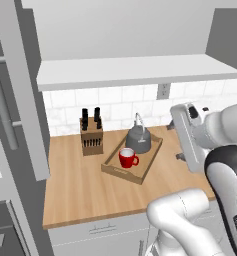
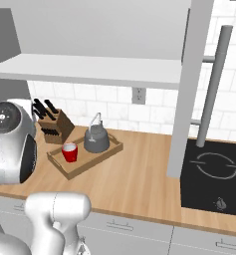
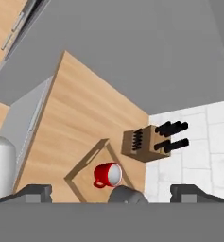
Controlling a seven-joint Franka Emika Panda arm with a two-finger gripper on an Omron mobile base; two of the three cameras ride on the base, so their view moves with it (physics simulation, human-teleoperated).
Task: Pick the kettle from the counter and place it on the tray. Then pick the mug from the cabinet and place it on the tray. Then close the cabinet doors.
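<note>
Open gripper [image 3: 111,193] hovers away from mug [image 3: 107,175] and kettle [image 3: 127,195] on tray [image 3: 85,166].

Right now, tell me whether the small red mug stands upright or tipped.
Upright: the small red mug sits rim-up in the wooden tray, pale interior visible.

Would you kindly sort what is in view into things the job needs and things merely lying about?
Job:
kettle
mug
tray
counter
cabinet door
gripper, open

Lying about:
knife block
cooktop
wall outlet
</note>
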